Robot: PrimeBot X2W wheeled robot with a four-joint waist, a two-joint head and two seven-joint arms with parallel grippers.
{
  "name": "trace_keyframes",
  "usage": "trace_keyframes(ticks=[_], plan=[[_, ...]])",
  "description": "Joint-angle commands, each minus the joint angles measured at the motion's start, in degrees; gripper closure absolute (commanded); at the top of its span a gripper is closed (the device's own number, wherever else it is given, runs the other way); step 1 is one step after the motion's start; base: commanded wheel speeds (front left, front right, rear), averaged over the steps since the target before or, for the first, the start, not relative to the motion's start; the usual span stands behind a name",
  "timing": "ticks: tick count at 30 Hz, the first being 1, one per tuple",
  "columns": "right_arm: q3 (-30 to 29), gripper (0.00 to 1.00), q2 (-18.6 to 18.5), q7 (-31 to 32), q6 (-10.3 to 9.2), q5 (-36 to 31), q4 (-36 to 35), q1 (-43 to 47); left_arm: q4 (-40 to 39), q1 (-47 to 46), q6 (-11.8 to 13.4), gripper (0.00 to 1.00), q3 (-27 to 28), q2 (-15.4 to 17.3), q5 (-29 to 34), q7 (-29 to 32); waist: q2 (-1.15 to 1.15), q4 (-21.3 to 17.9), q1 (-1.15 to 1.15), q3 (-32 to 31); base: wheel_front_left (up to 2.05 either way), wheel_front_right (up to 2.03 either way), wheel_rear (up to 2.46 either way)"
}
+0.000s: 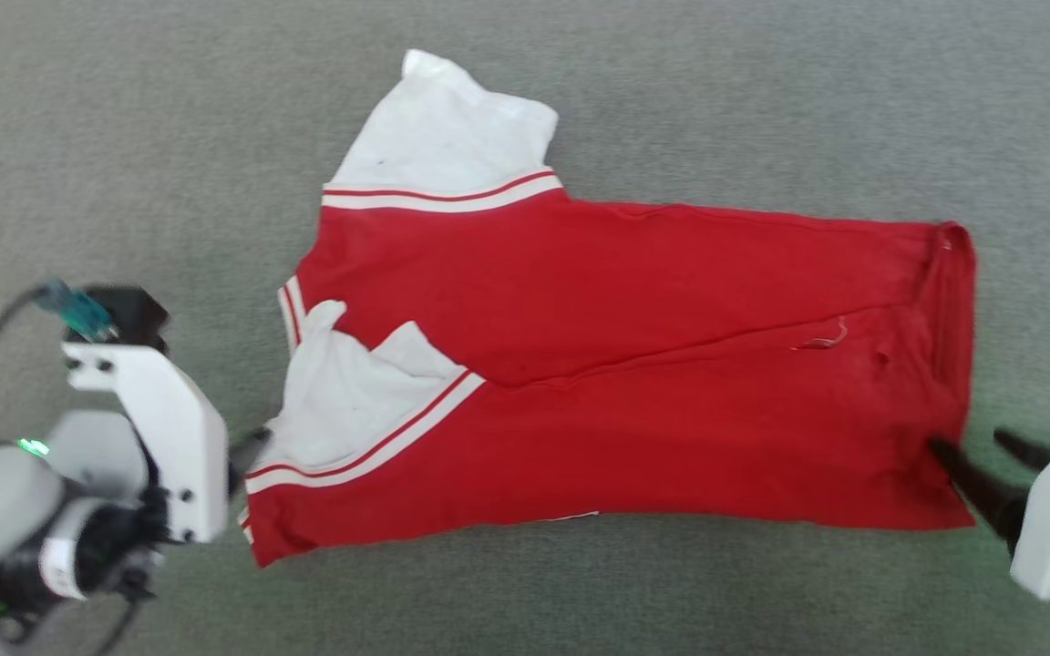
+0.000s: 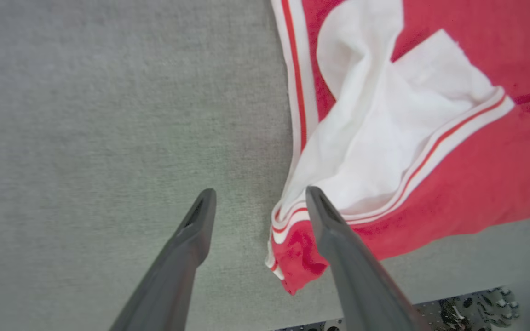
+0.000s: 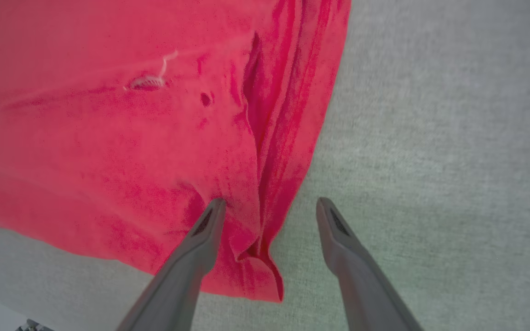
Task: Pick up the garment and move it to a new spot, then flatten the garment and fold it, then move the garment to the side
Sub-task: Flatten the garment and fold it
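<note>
- The garment lies flat on the grey desk, across the centre of the head view. The collar end is at the left and the hem at the right.
- It looks doubled lengthwise. One white sleeve sticks out at upper centre-left, and the other lies on top of the red at lower left.
- Left gripper: fingers spread, holding nothing. In the left wrist view they straddle the garment's lower-left corner, one finger over bare desk and the other over the striped trim.
- Right gripper: fingers also spread, holding nothing. In the right wrist view it sits at the hem corner, with one finger over the red fabric and one over the desk.
- My read is that the fold step is in hand, with the first lengthwise fold down and the move to the side not yet done.
- The next move probably needs both grippers to pinch the two near corners cleanly and through all layers. Then they carry them evenly for a second fold, or bring the hem end over toward the collar end.
- Risk: the loose sleeve on top may bunch, and the hem corner is rumpled.
- Writing: none readable. No lettering, number, brand or label shows on the upward face.
- Only a pale loose thread shows near the hem.
</note>
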Motion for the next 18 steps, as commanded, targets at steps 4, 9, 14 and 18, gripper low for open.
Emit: trace_keyframes(ticks=[4, 9, 14, 18], plan=[[-1.4, 0.0, 1.6, -4.5, -0.01, -0.2, -4.2, -2.1, -2.8, -5.4, 0.2, 0.0, 1.2, 3.2, 3.1, 2.7, 0.0, -2.7, 0.0, -0.1, 0.0, 0.0, 0.0], [1.2, 0.0, 2.3, -18.1, -0.01, -3.3, -7.3, -6.9, 1.2, -14.3, -4.9, 0.0, 2.4, 2.2, 8.4, 3.9, 0.0, -7.0, 0.0, 2.0, 0.0, 0.0, 0.0], [5.2, 0.0, 3.7, -30.9, -0.01, -6.3, -4.7, -11.2, 9.7, -21.3, -10.3, 0.0, 2.9, -1.2, 11.1, 4.4, 0.0, -11.1, 0.0, 4.3, 0.0, 0.0, 0.0], [6.5, 0.0, 5.4, -36.9, 0.0, -7.9, -2.4, -13.4, 15.7, -25.1, -12.5, 0.0, 3.4, -3.7, 11.6, 4.9, 0.0, -13.3, 0.0, 5.9, 0.0, 0.0, 0.0]])
